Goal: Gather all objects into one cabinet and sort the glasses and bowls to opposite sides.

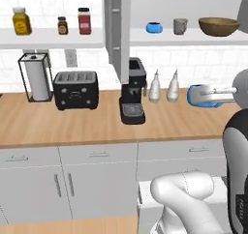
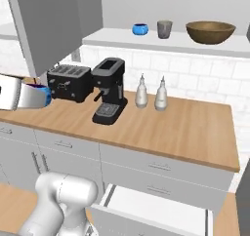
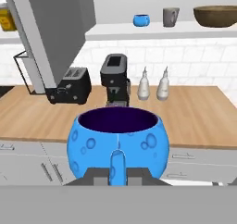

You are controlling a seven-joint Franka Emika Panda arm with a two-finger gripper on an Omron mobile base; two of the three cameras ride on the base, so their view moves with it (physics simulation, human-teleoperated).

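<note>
My gripper (image 3: 118,176) is shut on the handle of the blue mug (image 3: 118,142), held upright in the air in front of the counter. The left base view has the mug (image 1: 199,95) at the right, with the gripper (image 1: 215,92) beside it. In the right base view the mug (image 2: 38,94) and gripper (image 2: 24,97) are at the far left. On the cabinet's white shelf (image 1: 164,37) stand a small blue mug (image 1: 154,27), a grey cup (image 1: 180,26) and a wide wooden bowl (image 1: 218,26) from left to right. The grey door panel (image 1: 116,25) stands open.
On the wooden counter (image 1: 97,122) stand a paper towel holder (image 1: 36,77), a black toaster (image 1: 75,89), a coffee machine (image 1: 133,97) and two pale bottles (image 1: 163,87). Jars (image 1: 22,21) line the left shelf. A white drawer (image 2: 156,208) stands open below.
</note>
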